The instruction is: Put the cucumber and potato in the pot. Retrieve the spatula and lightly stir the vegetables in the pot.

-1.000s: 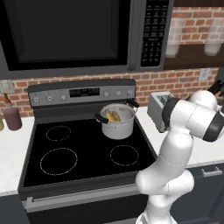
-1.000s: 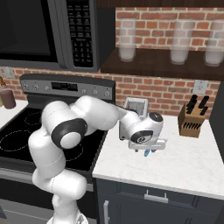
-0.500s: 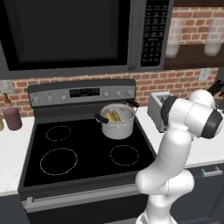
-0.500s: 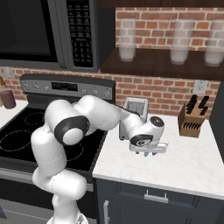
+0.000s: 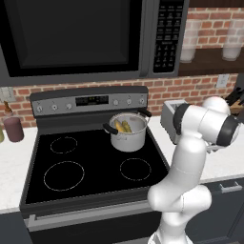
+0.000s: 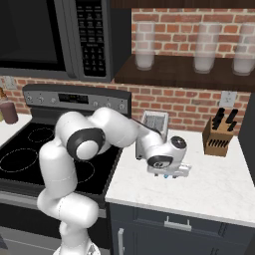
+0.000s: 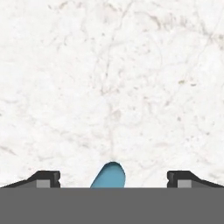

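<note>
The steel pot (image 5: 128, 136) stands on the stove's back right burner, with two yellowish-green vegetables (image 5: 123, 126) lying inside it. My gripper (image 6: 168, 173) points down, low over the white marble counter (image 6: 214, 191) to the right of the stove. In the hand view the blue rounded end of the spatula (image 7: 109, 177) lies on the marble midway between my gripper's (image 7: 113, 179) two dark fingertips (image 7: 47, 178). The jaws stand open, wide of the spatula on both sides. The remainder of the spatula is hidden under the hand.
A silver toaster (image 6: 154, 123) stands against the brick wall just behind the hand. A knife block (image 6: 219, 137) sits at the counter's back right. The black stovetop (image 5: 90, 167) lies to the left, and a microwave (image 5: 76, 38) hangs above it.
The hand has dropped lower toward the counter and shifted slightly right. The pot and vegetables have not moved.
</note>
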Robot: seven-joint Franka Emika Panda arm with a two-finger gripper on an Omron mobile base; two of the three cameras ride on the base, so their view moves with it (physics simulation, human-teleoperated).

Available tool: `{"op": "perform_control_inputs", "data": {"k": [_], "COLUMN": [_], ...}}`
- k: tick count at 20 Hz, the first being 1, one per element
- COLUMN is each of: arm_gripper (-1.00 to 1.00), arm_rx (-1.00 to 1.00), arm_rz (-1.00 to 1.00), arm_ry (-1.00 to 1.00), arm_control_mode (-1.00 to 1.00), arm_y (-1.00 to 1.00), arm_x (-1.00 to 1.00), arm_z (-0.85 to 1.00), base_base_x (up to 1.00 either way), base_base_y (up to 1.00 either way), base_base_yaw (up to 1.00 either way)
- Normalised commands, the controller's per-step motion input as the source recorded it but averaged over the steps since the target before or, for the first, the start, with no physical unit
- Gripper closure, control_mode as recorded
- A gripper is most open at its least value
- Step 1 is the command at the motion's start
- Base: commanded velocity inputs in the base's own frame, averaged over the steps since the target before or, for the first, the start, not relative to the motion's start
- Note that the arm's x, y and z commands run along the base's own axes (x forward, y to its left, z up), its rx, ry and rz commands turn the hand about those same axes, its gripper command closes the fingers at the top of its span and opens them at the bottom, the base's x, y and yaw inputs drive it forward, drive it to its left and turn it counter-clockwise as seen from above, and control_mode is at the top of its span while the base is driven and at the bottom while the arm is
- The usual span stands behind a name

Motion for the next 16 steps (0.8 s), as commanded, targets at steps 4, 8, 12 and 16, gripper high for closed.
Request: {"op": "perform_control_inputs", "data": {"k": [4,8,12,16], "arm_gripper": [-1.0,-1.0,1.0,1.0], "arm_rx": [0.08,0.08,0.02,0.0], "arm_rz": [0.0,-0.01,-0.05,-0.09], "arm_ry": [0.0,0.0,0.0,0.0], "arm_control_mode": [-1.0,-1.0,-1.0,-1.0], "arm_y": [-0.05,-0.13,0.08,0.35], "arm_x": [0.2,0.18,0.05,0.0], "arm_z": [-0.01,-0.13,-0.41,-0.54], "base_base_x": [0.0,0.0,0.0,0.0], "base_base_y": [0.0,0.0,0.0,0.0], "base_base_yaw": [0.0,0.0,0.0,0.0]}}
